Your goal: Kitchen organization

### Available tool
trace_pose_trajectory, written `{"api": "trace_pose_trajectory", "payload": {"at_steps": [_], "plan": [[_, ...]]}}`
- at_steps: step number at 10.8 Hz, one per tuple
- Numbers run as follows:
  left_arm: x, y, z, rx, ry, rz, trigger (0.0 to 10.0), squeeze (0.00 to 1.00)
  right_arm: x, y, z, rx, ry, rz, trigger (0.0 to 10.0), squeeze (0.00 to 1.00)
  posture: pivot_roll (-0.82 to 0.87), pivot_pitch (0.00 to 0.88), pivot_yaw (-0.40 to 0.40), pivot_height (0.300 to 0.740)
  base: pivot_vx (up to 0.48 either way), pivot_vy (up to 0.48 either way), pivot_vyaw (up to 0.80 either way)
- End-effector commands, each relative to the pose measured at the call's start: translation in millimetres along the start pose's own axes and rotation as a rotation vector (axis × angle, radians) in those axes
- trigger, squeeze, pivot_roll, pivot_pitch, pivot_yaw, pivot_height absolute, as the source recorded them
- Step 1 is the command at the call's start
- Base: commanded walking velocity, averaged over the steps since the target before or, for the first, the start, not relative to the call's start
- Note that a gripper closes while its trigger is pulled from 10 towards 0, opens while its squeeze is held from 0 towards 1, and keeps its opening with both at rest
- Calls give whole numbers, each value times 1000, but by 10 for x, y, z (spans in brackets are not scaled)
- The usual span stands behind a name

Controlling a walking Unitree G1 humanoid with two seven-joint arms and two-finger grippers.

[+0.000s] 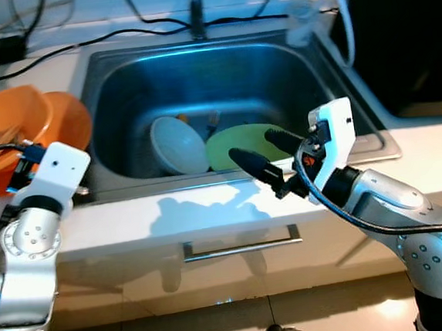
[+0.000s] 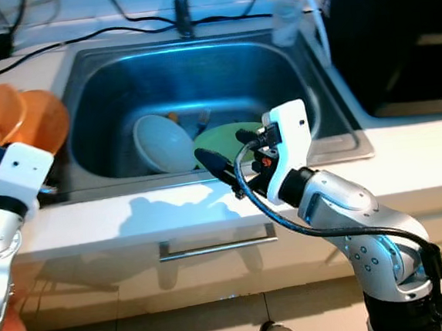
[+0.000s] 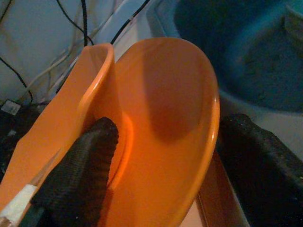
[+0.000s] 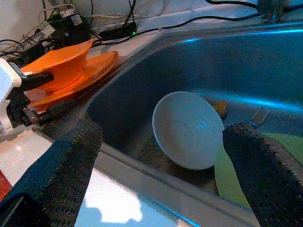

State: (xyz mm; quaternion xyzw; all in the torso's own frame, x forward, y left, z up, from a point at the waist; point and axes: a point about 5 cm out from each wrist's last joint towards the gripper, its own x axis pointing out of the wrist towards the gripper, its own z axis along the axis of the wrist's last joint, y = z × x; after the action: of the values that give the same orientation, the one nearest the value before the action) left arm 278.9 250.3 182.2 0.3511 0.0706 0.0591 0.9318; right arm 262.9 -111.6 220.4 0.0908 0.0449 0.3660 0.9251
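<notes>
A white bowl is seen tilted in the sink, a green plate at its 3 o'clock. The right gripper is held open and empty over the sink's front rim. The left gripper is spread around an orange plate, beside an orange bowl. Cables are strung along the counter at 12 o'clock. No writing can be read.

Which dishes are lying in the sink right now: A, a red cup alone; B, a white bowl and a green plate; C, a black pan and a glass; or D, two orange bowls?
B: a white bowl leans on its side beside a green plate at the bottom of the sink, while the orange dishes sit on the counter to its left.
</notes>
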Motion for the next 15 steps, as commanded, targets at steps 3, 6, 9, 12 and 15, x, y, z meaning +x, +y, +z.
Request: {"api": "trace_pose_trajectory", "payload": {"at_steps": [3, 6, 9, 12, 15], "plan": [[-26, -438, -97, -74, 70, -189, 10000, 1000, 19, 5, 39, -17, -15, 15, 10000, 0, 64, 166, -23, 740, 0, 0, 0], [29, -543, 66, -116, 26, -214, 10000, 1000, 52, -7, 60, -23, -24, 16, 10000, 0, 64, 146, -15, 740, 0, 0, 0], [30, -660, 350, -184, -92, -238, 10000, 1000, 72, -31, 80, -33, -37, 11, 10000, 0, 64, 124, -9, 740, 0, 0, 0], [71, -663, 555, -212, -242, -184, 10000, 1000, 119, -58, 101, -44, -51, 12, 10000, 0, 63, 101, -8, 740, 0, 0, 0], [123, -473, 675, -221, -367, -4, 10000, 1000, 144, -70, 113, -52, -60, 10, 10000, 0, 64, 83, -6, 740, 0, 0, 0]]}}
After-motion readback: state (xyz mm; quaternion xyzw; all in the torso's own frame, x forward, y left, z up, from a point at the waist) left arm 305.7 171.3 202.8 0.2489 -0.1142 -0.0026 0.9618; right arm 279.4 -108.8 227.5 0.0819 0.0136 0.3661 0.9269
